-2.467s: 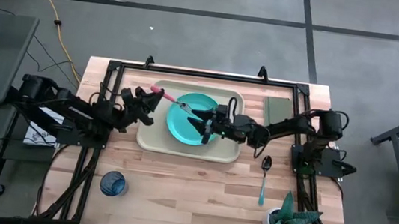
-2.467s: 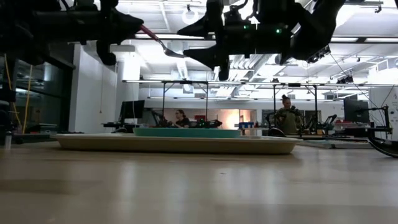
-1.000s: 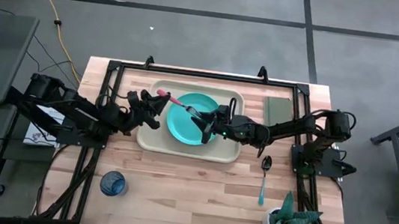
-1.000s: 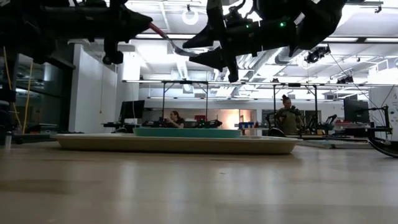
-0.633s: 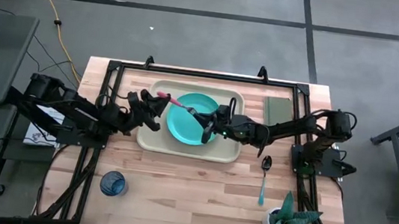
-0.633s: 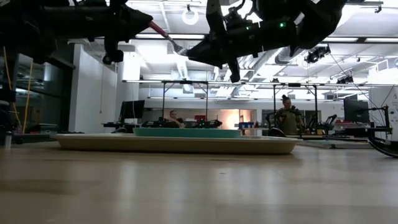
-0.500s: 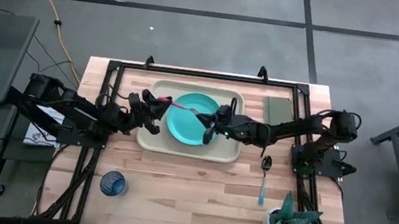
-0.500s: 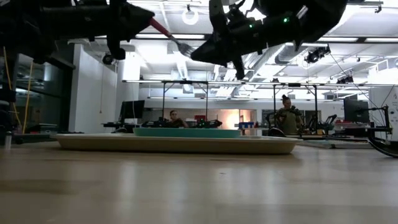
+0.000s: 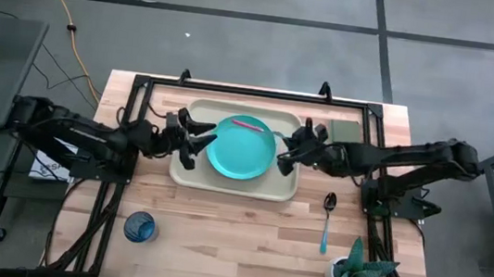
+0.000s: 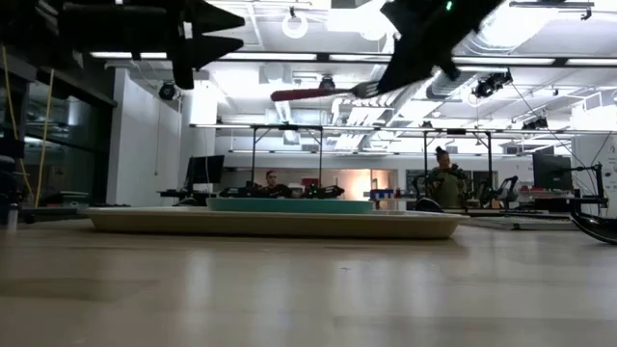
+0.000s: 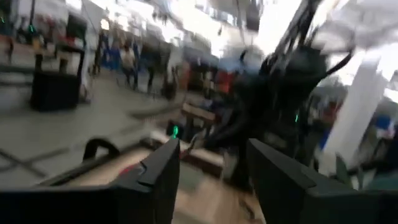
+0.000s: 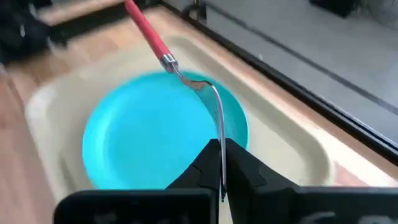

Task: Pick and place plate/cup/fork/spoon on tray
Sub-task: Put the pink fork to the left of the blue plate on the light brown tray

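The beige tray [image 9: 189, 171] lies at the far middle of the wooden table [image 9: 235, 240], and the turquoise plate [image 9: 238, 151] rests flat inside it, while the dark-blue cup [image 9: 139, 227] stands well apart near the table's front left and the spoon [image 9: 327, 224] lies on the wood off the tray's right front corner. The right gripper [image 9: 288, 153] hangs above the plate's right edge with its fingers pinching the tines of the fork [image 12: 180, 71], whose red handle reaches out over the far part of the plate. The left gripper [image 9: 197, 138] hovers over the tray's left end with its fingers spread and nothing between them.
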`<move>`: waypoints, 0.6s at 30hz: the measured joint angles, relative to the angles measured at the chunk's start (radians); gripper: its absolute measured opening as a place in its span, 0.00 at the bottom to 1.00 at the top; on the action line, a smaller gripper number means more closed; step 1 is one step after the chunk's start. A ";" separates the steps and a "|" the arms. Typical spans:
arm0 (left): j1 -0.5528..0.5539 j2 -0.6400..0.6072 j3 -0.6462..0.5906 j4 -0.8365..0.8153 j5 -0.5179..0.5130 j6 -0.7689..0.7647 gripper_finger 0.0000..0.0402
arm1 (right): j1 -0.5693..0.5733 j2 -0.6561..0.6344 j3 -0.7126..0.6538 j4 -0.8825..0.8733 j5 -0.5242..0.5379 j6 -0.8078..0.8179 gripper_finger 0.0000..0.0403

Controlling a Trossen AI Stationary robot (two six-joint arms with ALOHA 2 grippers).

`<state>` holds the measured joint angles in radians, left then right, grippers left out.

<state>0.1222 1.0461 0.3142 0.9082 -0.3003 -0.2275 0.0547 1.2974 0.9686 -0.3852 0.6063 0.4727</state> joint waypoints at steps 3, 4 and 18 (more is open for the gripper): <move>-0.002 -0.021 0.093 -0.267 0.058 -0.005 0.44 | 0.013 0.050 0.117 -0.208 -0.036 0.012 0.00; -0.006 -0.013 0.125 -0.362 0.080 -0.006 0.45 | 0.017 0.079 0.159 -0.254 -0.072 -0.002 0.00; -0.049 0.154 0.253 -0.682 0.288 0.001 0.45 | 0.058 0.474 0.658 -0.602 -0.386 -0.206 0.00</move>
<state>0.0734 1.1998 0.5667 0.2264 -0.0124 -0.2264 0.1123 1.7716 1.6267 -0.9873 0.2202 0.2671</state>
